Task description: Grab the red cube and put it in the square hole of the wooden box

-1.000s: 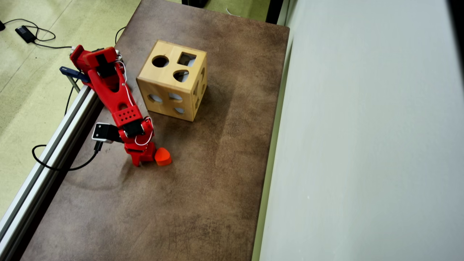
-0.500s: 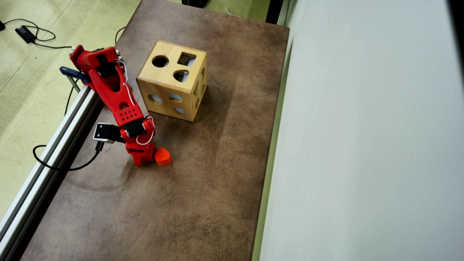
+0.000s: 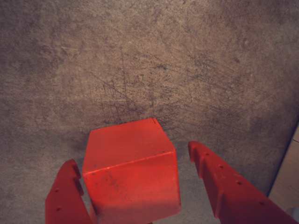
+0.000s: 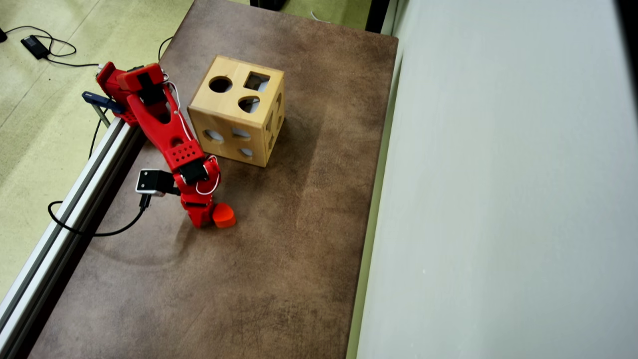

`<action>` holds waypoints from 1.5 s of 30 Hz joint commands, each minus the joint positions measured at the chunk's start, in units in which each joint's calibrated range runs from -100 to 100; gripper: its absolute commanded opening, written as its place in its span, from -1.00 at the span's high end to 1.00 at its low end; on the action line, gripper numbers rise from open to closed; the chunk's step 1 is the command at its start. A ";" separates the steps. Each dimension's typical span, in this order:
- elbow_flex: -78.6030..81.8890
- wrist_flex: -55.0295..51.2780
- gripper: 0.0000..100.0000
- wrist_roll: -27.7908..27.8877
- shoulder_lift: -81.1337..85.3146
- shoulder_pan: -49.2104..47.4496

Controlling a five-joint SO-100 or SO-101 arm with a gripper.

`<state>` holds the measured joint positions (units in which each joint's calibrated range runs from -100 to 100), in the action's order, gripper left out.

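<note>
red cube (image 3: 131,172): scuffed matt | wooden box (image 4: 234,112): smooth wood | table (image 4: 279,259): scratched

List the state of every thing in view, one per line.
red cube: on the table between the fingers, touching the left one in the wrist view, a gap to the other.
gripper: open, down around the cube.
orange heart block: on the table beside the gripper.
wooden box: upright, square hole unfilled.

brown tabletop (image 4: 279,259), green floor (image 4: 35,124), grey wall (image 4: 498,199)
</note>
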<state>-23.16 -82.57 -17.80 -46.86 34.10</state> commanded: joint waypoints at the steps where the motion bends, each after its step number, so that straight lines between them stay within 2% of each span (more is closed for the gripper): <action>1: -1.53 -0.71 0.28 0.34 4.44 -0.37; 13: -1.44 -0.63 0.32 0.34 5.29 -0.37; 24: -2.15 -0.63 0.94 0.29 5.38 0.00; 33: -2.15 -4.57 0.94 0.29 9.20 -0.22; 41: -2.24 -14.86 0.94 0.29 19.22 -0.30; 45: -1.53 -15.42 0.94 0.29 29.07 -0.37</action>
<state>-23.16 -96.53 -17.36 -29.75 34.10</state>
